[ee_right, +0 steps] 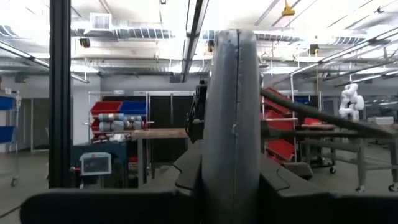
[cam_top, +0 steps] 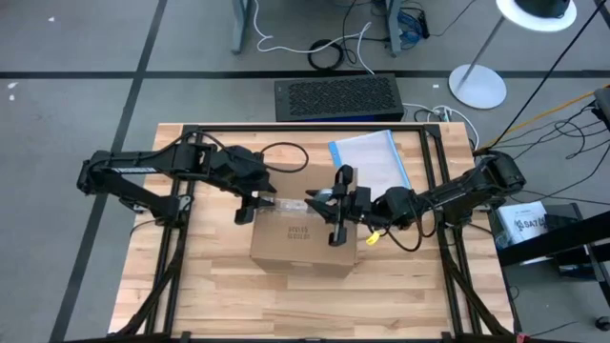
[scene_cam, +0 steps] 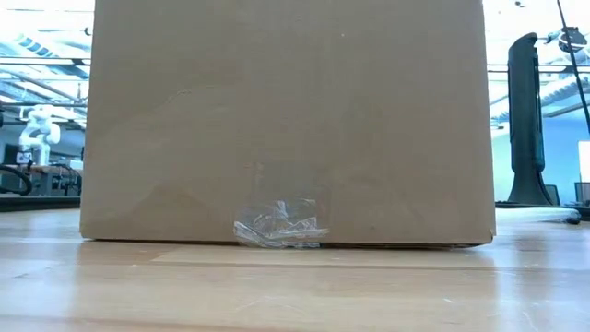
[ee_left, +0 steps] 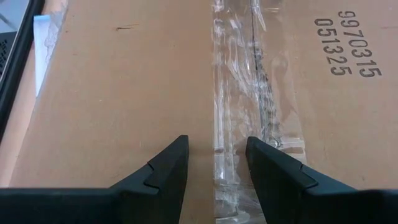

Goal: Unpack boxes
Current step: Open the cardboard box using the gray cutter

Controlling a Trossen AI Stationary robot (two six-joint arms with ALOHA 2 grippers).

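L hand (ee_left: 216, 144) sits low over the box (cam_top: 303, 246), at the top's left end. Its fingers are partway apart and straddle the clear tape strip (ee_left: 239, 93) along the centre seam, w/ nothing gripped as far as I can see. R hand (ee_right: 230, 158) is over the box top's right end, clamped on a grey flat-sided thing (ee_right: 231, 93) standing upright between its fingers. That's prob. a cutter, but I can't tell for sure.

Step in hand, as I read it: getting the seam open. The box looks shut, the flaps are down and the tape runs across the top, so unpacking proper hasn't begun. Next move prob. calls for the L hand to pin or pinch the tape near its end while the R hand brings its tool down onto the seam line. It must keep to the gap between the flaps and go shallow, so the contents aren't cut. W/ both hands close together over the box, clearance between them needs watching.

Around, big to small:
- Worktop (cam_top: 191, 286) under the box: pale wood, w/ bare boards in front of it.
- Black grille-topped unit (cam_top: 338, 98): behind the box, off the worktop's far edge, not in the way.
- Clear pouch w/ blue edge (cam_top: 370, 160): just behind the box on the R-arm side. It could snag the R arm's cable if that arm swings back.
- Crumpled tape scrap (scene_cam: 279, 226): at the foot of the box's front face.
- Dark printed digits (ee_left: 347, 43): on the box top, beside the tape.
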